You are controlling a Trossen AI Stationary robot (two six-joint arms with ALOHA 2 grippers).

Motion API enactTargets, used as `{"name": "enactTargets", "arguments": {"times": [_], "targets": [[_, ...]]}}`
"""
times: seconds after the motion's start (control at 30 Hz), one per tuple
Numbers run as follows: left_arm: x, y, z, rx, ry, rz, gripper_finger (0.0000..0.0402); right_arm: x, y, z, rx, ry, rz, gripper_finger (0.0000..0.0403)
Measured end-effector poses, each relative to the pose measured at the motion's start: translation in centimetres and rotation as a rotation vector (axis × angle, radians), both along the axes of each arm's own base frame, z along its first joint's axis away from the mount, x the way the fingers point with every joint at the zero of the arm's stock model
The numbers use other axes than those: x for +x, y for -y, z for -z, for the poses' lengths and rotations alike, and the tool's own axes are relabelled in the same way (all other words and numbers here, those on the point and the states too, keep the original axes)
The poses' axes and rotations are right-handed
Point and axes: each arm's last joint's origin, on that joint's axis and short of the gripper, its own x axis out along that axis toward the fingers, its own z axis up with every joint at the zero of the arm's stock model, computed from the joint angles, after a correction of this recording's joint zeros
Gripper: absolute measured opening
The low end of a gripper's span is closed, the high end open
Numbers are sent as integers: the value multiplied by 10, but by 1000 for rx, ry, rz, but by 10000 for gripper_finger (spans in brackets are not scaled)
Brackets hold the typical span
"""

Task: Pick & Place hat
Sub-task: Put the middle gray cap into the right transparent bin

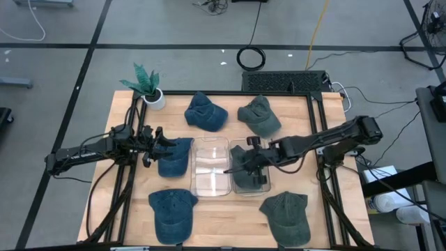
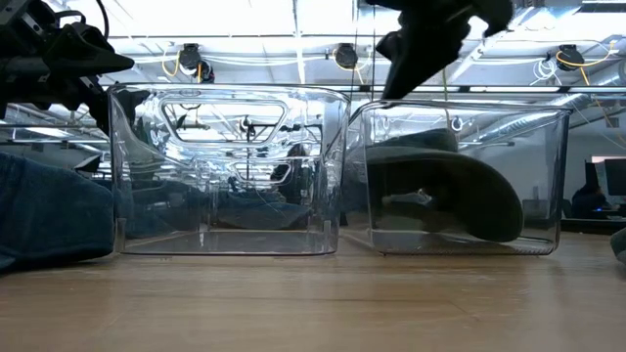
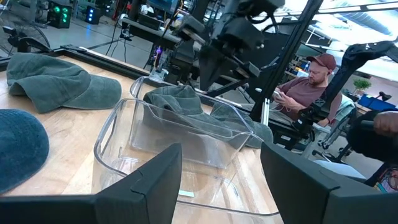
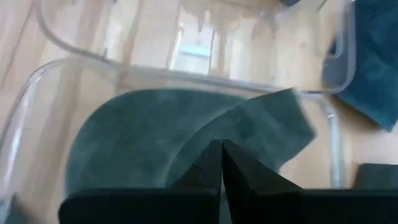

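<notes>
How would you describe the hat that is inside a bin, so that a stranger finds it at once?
Start at the two clear bins side by side in the middle of the wooden table. The green hat lies in the right-hand one, under the shut right pincer. It is the only hat in a bin; the others lie on the bare table.
</notes>
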Motion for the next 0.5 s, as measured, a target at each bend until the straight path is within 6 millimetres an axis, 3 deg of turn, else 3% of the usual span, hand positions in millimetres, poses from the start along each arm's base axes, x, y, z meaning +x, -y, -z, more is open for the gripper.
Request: {"name": "enactTargets", "arguments": {"times": [0.1,0.23,0.5], "targets": [[0,0,0,0,0,1,228,-2,-7,6,4,-24,-11,0],[0,0,0,0,0,0,228,-2,-11,31,76,-86,-48,0],[0,0,0,0,0,1,228,-7,0,72,148,-166,-15,0]]}}
